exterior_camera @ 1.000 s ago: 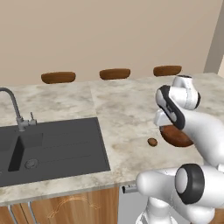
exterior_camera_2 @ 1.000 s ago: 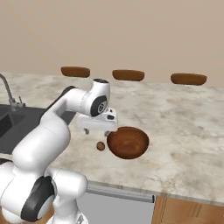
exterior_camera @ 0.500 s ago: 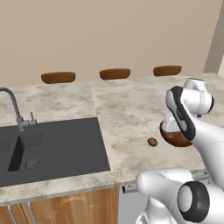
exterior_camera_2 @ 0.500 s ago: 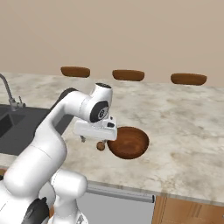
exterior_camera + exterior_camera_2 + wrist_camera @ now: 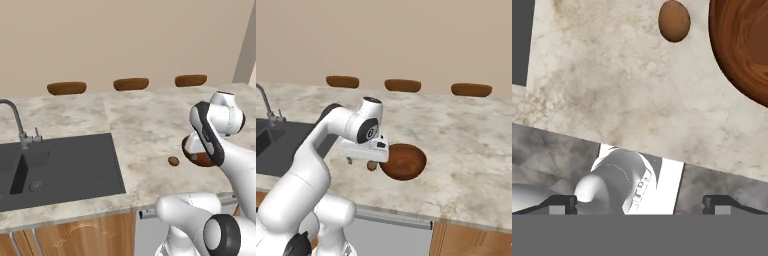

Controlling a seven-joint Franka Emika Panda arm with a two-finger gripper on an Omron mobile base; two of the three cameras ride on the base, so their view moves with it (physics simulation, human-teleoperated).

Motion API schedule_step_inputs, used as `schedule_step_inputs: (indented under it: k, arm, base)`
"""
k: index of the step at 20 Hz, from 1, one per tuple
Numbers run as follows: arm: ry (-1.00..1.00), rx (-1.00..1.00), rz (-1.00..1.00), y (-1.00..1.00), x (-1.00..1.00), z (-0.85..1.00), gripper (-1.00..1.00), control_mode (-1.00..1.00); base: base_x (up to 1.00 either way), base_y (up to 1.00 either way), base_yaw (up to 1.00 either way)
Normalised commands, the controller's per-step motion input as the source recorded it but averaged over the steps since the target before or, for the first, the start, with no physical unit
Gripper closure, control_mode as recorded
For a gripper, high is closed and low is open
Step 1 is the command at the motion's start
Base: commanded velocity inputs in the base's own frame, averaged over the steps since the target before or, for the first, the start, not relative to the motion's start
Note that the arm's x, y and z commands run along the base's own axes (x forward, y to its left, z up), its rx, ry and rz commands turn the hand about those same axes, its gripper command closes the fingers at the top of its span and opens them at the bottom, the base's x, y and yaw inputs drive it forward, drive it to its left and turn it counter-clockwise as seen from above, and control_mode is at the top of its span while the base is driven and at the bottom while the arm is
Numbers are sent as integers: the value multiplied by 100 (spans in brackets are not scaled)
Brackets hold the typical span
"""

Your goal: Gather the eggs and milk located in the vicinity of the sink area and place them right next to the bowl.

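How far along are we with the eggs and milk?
One egg lies on the counter right beside the bowl, so that part looks done. The end effector is open and empty above the counter edge. A second egg and the milk are not beside the bowl yet.

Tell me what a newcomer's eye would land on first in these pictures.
First, the dark reddish wooden bowl near the front edge of the marble counter, with one small brown egg lying on the stone just beside it, apart from its rim. Next, the white arm bent low over that spot, its claw wide open with nothing between the tips. Off to the side lies the dark sink with its curved faucet.
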Motion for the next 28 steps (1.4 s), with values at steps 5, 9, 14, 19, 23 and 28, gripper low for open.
schedule_step_inputs:
  k: [5, 9, 14, 19, 23, 28]
  arm:
    - [0, 0, 0, 0, 0, 0, -100, 100]
    - [0, 0, 0, 0, 0, 0, -100, 100]
    - [0, 0, 0, 0, 0, 0, -100, 100]
    - [0, 0, 0, 0, 0, 0, -100, 100]
    - [0, 0, 0, 0, 0, 0, -100, 100]
    - [0, 0, 0, 0, 0, 0, -100, 100]
  base:
    - [-63, 57, 19]
    - [-71, 79, 34]
    - [-6, 94, 31]
    - [17, 100, 2]
    - [4, 100, -1]
    - [11, 100, -9]
